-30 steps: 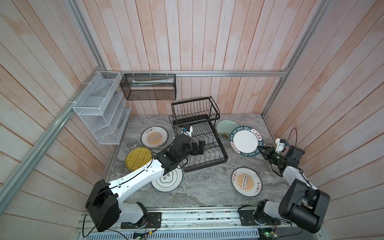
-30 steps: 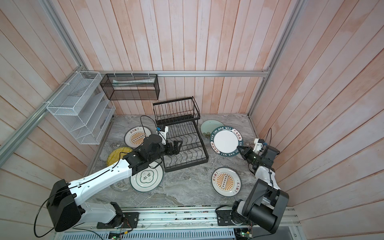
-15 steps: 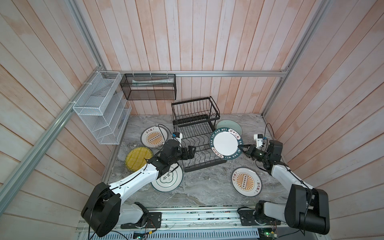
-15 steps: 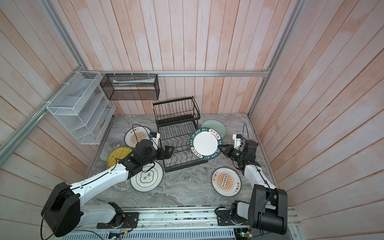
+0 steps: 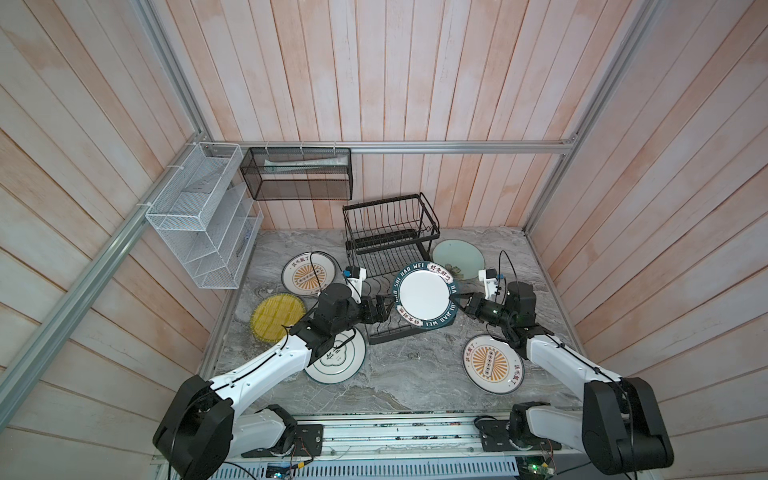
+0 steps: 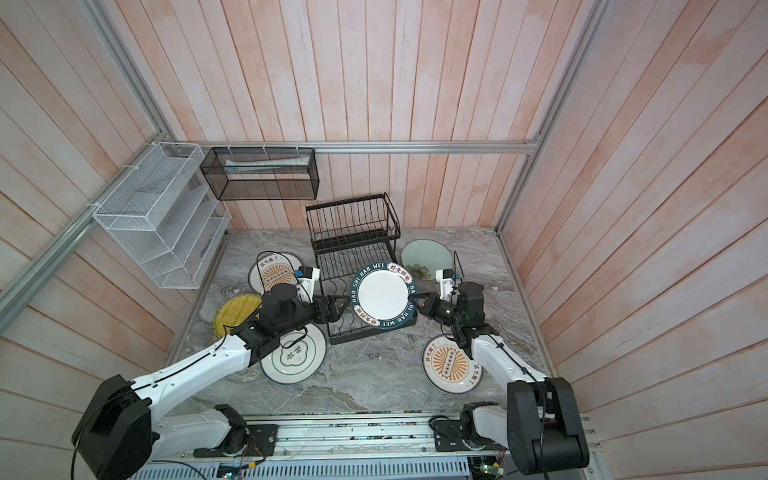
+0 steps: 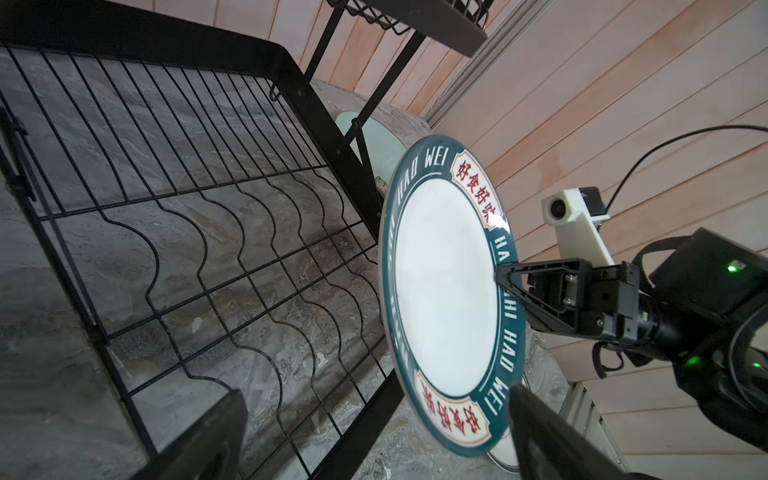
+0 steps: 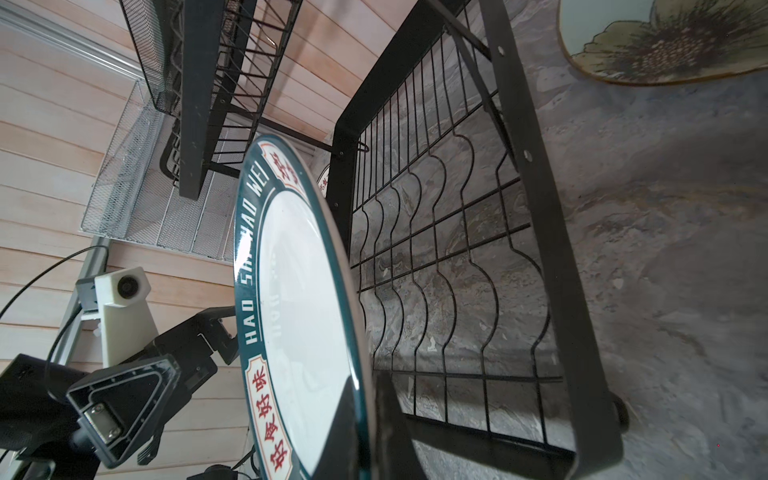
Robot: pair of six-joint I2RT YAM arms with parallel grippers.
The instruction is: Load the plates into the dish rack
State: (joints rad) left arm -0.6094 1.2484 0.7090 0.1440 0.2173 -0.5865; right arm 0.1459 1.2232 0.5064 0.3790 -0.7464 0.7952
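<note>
Marble tabletop, wood-panelled walls. The right hand pinched the rim of the dark-lettered plate, tilted above the lower tray of the dish rack; the left hand gaped open near the opposite rim. Likely stiff, slick, breakable: hold by the rim.

My left arm covers the green-ringed plate from its ten o'clock side. The lettered plate hides the lower tray toward its four o'clock corner. The right wrist view's edge cuts off the flower plate.
</note>
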